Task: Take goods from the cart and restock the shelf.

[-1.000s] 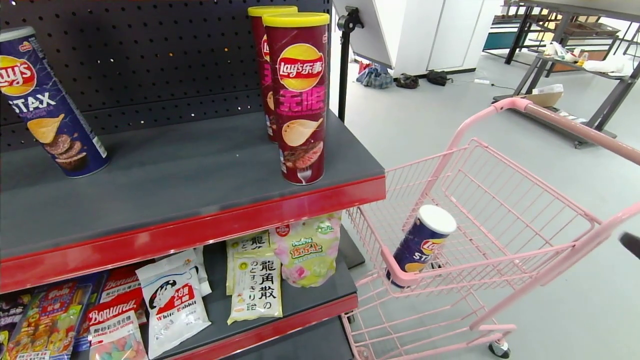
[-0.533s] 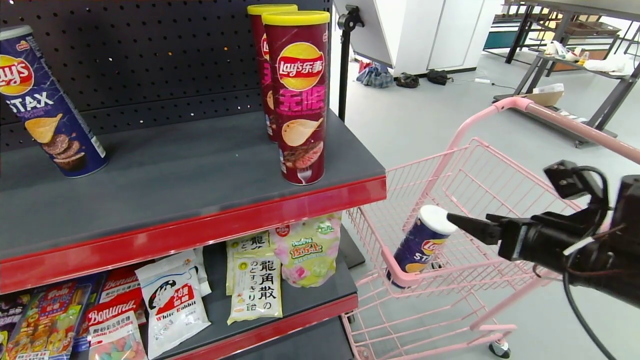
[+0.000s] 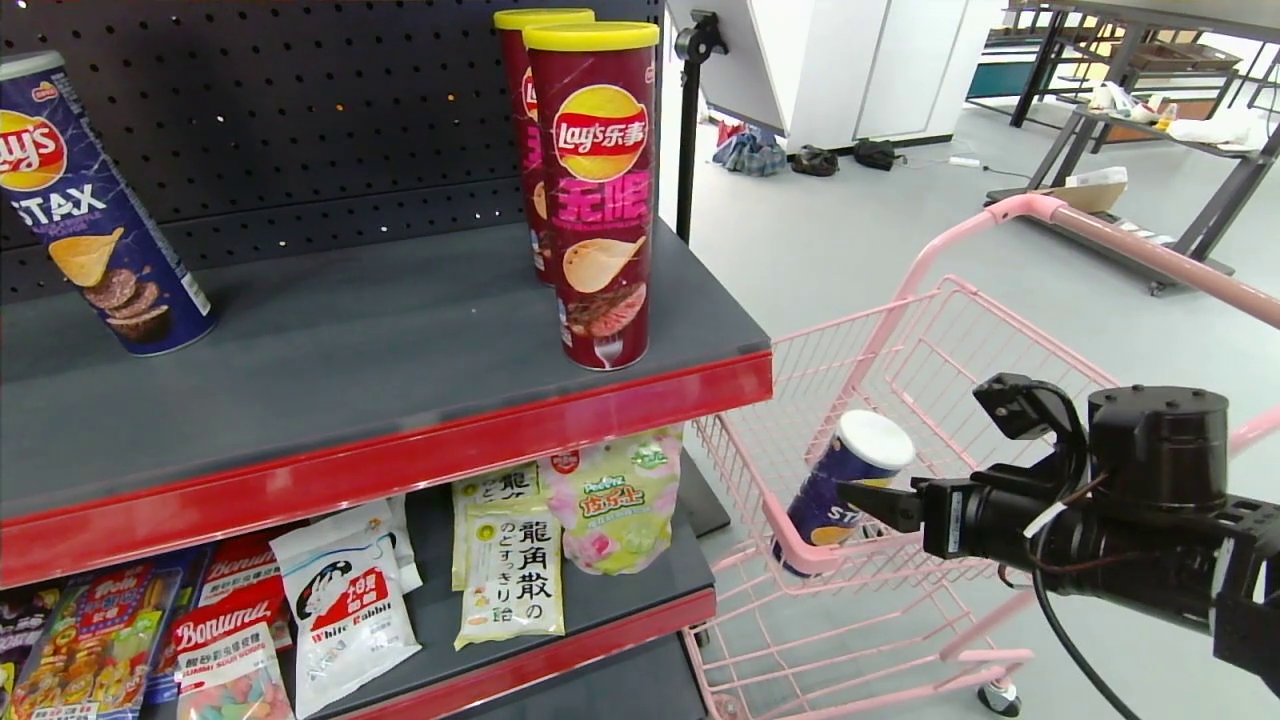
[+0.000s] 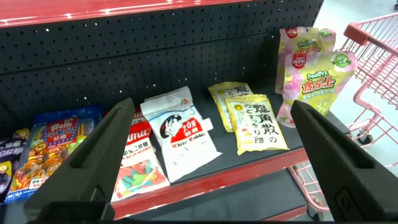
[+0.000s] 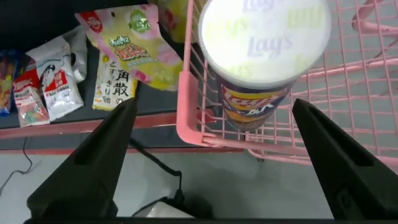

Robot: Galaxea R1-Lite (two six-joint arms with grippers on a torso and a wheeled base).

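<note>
Grey floor, shelf [image 3: 350, 350] to robot's left, pink cart [image 3: 1010, 210] to its right; R gripper [image 3: 868, 498] at the cart's blue can [image 3: 845, 465].
Blue can w/ white lid leans tilted in the cart's front corner nearest the shelf, lid up, base down behind the pink rim. R gripper reaches in from the right at can-body height, jaws spread wide; in the right wrist view the can [image 5: 264, 37] sits between and beyond the two fingers [image 5: 93, 168], not clamped, contact can't be told. L gripper [image 4: 211, 106] also wide open, holding nothing, facing the lower tier's snack bags [image 4: 180, 134]. Top tier: two maroon cans [image 3: 600, 200] upright near the right end, one behind the other; a second blue can [image 3: 90, 210] at far left.
</note>
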